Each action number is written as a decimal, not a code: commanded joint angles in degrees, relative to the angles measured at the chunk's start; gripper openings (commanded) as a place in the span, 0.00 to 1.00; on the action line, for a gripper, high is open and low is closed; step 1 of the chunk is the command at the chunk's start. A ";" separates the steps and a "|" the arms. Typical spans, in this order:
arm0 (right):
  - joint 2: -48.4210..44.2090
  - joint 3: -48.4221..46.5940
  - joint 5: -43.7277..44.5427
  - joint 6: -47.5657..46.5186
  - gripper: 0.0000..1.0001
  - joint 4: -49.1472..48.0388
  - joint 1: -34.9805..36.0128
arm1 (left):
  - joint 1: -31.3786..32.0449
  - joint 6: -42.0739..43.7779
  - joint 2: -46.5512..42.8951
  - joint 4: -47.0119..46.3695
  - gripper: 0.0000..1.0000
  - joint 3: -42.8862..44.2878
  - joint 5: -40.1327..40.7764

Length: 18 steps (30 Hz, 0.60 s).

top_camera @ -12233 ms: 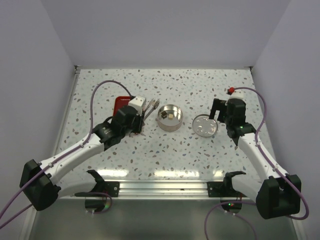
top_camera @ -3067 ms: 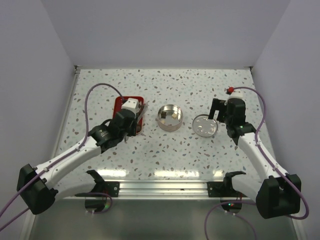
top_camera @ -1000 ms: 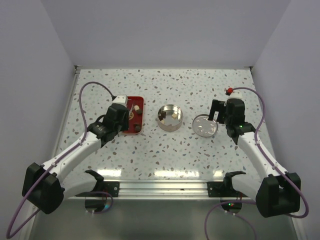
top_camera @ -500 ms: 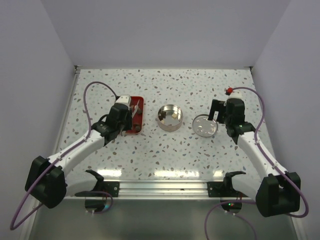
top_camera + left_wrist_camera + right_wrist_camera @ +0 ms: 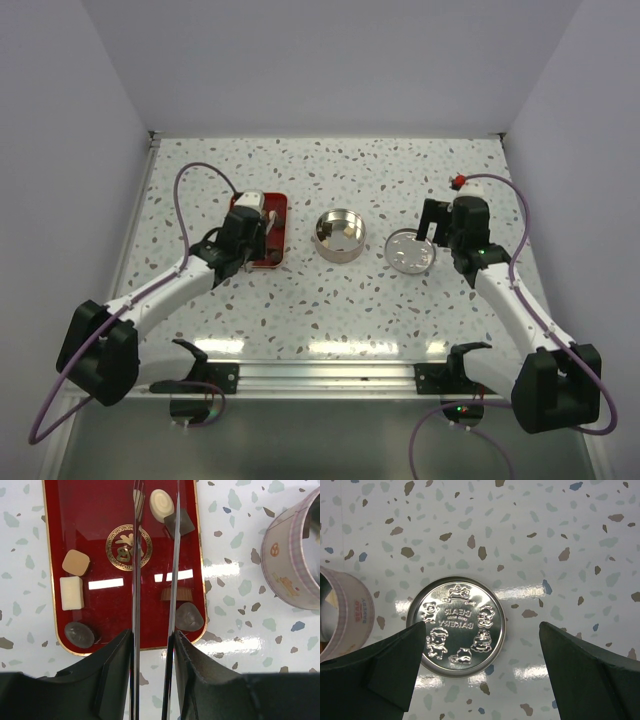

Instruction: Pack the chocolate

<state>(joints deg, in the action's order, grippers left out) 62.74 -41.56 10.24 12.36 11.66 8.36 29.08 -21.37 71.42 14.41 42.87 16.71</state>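
- Chocolate [image 5: 161,505]: eight small pieces lie on the red tray [image 5: 95,510].
- In the left wrist view, a swirled cream oval, a dark square and a half-hidden cream piece sit at the tray's far end.
- A tan square and a white block lie by one long edge, and a brown cup and a dark dome by the other.
- A dark round piece sits in a near corner.
- Left fingers [image 5: 135,580]: holding thin metal tongs, slightly apart over the tray's midline.
- Tin [image 5: 339,235]: mid-worktop [image 5: 330,300], near the tray. It holds a few chocolate pieces.
- Lid [image 5: 456,626]: flat beside the tin.
- Right fingers [image 5: 385,665]: spread wide above the lid, empty.
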 commanded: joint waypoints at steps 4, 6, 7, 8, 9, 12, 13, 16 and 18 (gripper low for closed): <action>0.45 -2.56 -0.84 -0.32 0.99 -0.41 0.08 | -1.22 0.97 0.13 -3.60 0.42 -0.95 1.66; 0.45 -2.56 -0.84 -0.23 0.99 -0.50 0.16 | -1.48 1.06 -0.05 -3.60 0.42 -1.30 1.75; 0.45 -2.56 -0.84 -0.23 0.99 -0.50 0.17 | -1.57 1.15 -0.05 -3.87 0.42 -1.39 1.49; 0.54 -2.56 -0.84 -0.23 0.99 -0.50 0.17 | -1.83 1.06 -0.05 -4.04 0.42 -1.48 1.14; 0.54 -2.56 -0.92 -0.23 0.99 -0.50 0.08 | -1.83 1.15 0.12 -4.22 0.42 -1.48 0.52; 0.54 -2.56 -0.92 -0.23 0.99 -0.50 0.16 | -1.75 0.89 0.56 -4.75 0.42 -1.65 -0.18; 0.45 -2.56 -0.84 -0.23 0.99 -0.41 0.17 | -1.75 0.71 0.65 -4.83 0.42 -1.74 -0.27; 0.37 -2.56 -0.84 -0.23 0.99 -0.23 0.08 | -1.75 0.71 0.83 -4.84 0.42 -2.09 -0.45; 0.37 -2.56 -0.84 -0.23 0.99 -0.41 0.16 | -1.75 0.80 0.57 -4.40 0.42 -2.35 -0.88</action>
<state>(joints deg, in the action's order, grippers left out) 63.29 -41.56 9.45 12.38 11.81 8.36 27.77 -21.37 72.25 12.86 41.32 16.38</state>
